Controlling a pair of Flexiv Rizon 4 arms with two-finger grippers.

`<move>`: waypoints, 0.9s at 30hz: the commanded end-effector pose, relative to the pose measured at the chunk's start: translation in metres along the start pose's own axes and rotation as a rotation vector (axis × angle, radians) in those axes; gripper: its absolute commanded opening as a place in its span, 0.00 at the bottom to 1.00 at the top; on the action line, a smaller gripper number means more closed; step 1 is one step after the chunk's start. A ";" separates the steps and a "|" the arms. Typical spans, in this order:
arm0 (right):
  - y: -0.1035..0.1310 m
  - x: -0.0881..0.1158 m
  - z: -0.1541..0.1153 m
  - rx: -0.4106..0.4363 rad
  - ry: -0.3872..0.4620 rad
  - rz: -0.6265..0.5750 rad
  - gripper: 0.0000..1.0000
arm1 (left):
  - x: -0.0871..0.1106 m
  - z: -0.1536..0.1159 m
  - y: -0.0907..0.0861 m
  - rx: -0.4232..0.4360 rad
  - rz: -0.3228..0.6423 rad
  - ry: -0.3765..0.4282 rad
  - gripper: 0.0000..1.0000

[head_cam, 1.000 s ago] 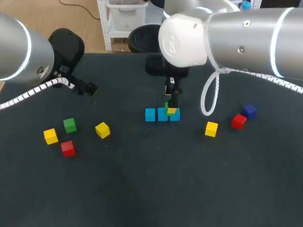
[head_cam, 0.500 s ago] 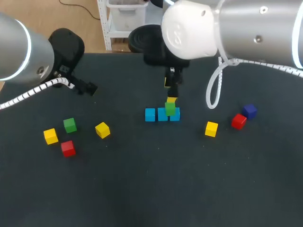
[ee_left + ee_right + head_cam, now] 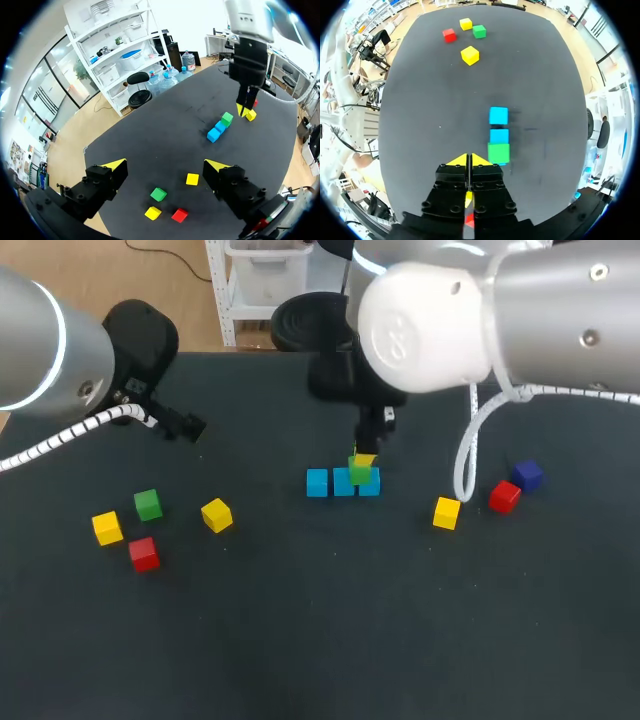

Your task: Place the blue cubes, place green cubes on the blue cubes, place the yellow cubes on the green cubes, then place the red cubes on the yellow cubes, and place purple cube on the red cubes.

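Cubes are lying scattered well left of the blue row (image 3: pixel 343 483): an outer yellow cube (image 3: pixel 107 528), a loose green cube (image 3: pixel 148 504), a left red cube (image 3: pixel 144 554) and an inner yellow cube (image 3: pixel 216 514). On that same side the left gripper (image 3: pixel 165 167) is hanging wide open and empty. A stacked green cube (image 3: pixel 360 476) is sitting on the row's right end. The right gripper (image 3: pixel 468 160) is hovering close by, its fingers pressed together on nothing. Right of the row, a right yellow cube (image 3: pixel 446 512), a right red cube (image 3: pixel 504 496) and a purple cube (image 3: pixel 527 475) are lying.

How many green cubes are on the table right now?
2. One green cube sits on top of the row of blue cubes. The other green cube lies loose at the left, near a yellow cube and a red cube. None seems hidden.
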State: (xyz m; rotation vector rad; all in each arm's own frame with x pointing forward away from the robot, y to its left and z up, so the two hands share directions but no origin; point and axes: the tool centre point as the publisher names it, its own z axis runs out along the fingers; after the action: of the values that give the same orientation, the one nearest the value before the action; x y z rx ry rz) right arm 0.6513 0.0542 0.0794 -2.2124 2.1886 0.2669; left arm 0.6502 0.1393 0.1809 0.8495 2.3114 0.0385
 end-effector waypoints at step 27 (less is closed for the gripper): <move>0.000 0.011 0.048 -0.049 0.017 0.032 0.00 | 0.000 0.001 0.001 0.004 0.001 0.000 1.00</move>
State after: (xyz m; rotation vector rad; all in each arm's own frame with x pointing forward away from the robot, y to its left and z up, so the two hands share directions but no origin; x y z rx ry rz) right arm 0.6440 0.0490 0.0313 -2.2109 2.2508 0.3018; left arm 0.6502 0.1393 0.1809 0.8495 2.3114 0.0385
